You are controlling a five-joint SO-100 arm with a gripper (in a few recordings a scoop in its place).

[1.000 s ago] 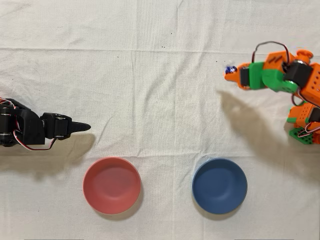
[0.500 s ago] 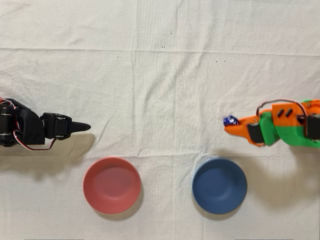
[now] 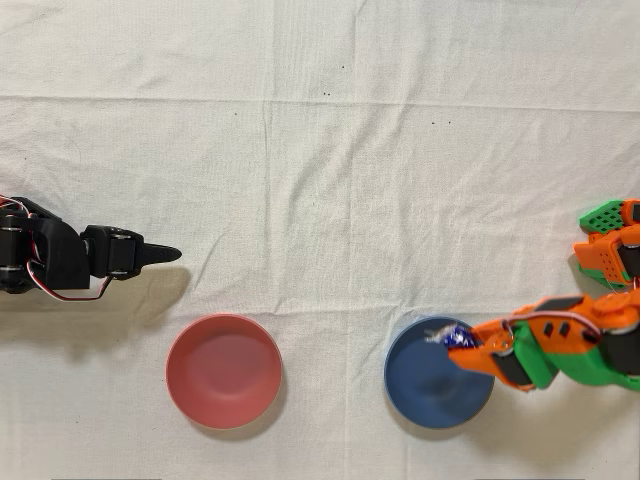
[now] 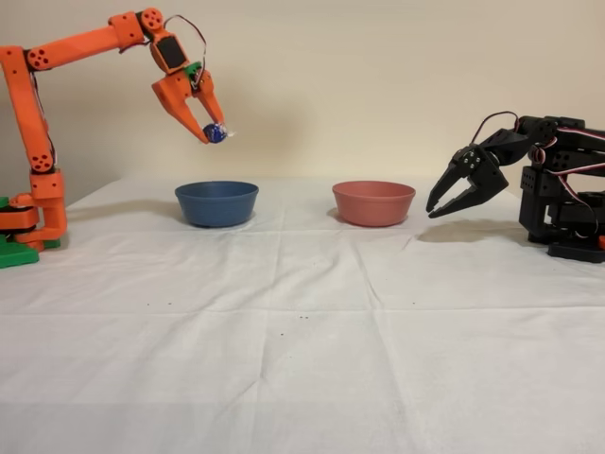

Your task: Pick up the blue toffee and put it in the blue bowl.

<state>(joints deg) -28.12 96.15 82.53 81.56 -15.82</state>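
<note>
The blue toffee (image 3: pixel 457 334) (image 4: pixel 216 132) is pinched at the tip of my orange gripper (image 3: pixel 464 345) (image 4: pixel 212 133), which is shut on it. In the fixed view the sweet hangs well above the blue bowl (image 4: pixel 216 202), clear of its rim. In the overhead view the toffee lies over the upper right part of the blue bowl (image 3: pixel 438 372), with my arm reaching in from the right edge.
A red-pink bowl (image 3: pixel 223 371) (image 4: pixel 373 202) stands beside the blue one on the white cloth. The idle black arm (image 3: pixel 70 260) (image 4: pixel 529 184) rests at the left in the overhead view, its fingers pointing toward the middle.
My gripper has swung with the toffee from the upper right of the overhead view down toward the blue bowl and now holds it over the bowl.
</note>
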